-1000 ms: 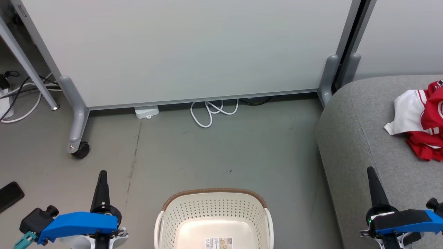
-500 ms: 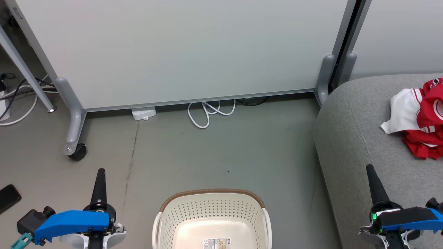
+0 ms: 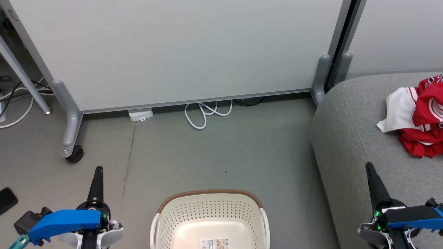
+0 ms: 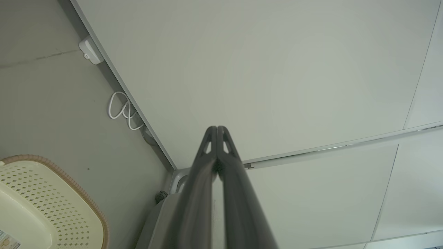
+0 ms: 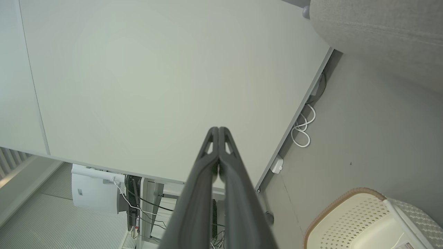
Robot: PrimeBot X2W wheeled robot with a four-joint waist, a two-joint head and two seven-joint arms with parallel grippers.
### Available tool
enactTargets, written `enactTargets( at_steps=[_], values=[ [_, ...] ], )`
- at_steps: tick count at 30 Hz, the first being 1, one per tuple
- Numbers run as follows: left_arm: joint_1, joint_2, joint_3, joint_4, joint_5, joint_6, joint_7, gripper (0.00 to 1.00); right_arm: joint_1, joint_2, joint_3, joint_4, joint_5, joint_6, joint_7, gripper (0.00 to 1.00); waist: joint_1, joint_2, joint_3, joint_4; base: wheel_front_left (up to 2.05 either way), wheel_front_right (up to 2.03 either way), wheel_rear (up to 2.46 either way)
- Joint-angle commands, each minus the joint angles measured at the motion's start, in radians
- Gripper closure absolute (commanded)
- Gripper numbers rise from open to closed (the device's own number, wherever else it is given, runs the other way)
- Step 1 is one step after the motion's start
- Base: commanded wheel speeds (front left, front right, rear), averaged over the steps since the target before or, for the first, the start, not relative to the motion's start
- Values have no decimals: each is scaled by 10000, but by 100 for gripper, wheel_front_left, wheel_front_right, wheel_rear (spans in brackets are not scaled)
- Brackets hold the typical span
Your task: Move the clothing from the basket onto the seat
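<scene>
Sliding slightly leftward across the head view since a second ago, every fixed thing in the room is shifting together, so the camera is turning and the things themselves are not moving. Both grippers are keeping their places in the lower corners.

The pale partition panel [image 3: 180, 52] is standing across the back on grey legs, and the grey floor [image 3: 225, 145] is spreading out in front of it. The seat [image 3: 349, 138] is taking up the right side, its rounded end facing the floor. The basket [image 3: 207, 193] is sitting on the floor at the bottom centre, well apart from the seat, with its bare base showing a label [image 3: 215, 243]. The clothing [image 3: 420, 117] is lying in a crumpled red and white heap on the seat, running off the right edge.

The left gripper [image 3: 98, 170] is hovering over the floor to the left of the basket, its fingers [image 4: 204, 166] pressing together with nothing between them. The right gripper [image 3: 369, 166] is hanging over the seat's near end, short of the clothing, its fingers [image 5: 207, 162] likewise closing on nothing.

A white cable [image 3: 204, 114] is lying looped under the panel's lower edge. A caster [image 3: 74, 154] is resting at the foot of the left leg, and a dark phone [image 3: 6, 200] is lying at the left edge.
</scene>
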Motion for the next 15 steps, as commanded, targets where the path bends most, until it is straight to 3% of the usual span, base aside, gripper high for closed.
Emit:
enactTargets(
  at_steps=[1, 15],
  values=[
    [-197, 6, 50, -97, -174, -86, 48, 100, -210, -40, -28, -69, 175, 6, 54, 100, 0, 0, -1, -7, 0, 0, 0],
    [-222, 1, 199, -152, -1265, -98, 336, 100, -271, -42, -47, -56, 1330, 7, 338, 100, 0, 0, -20, -124, 0, 0, 0]
  ],
)
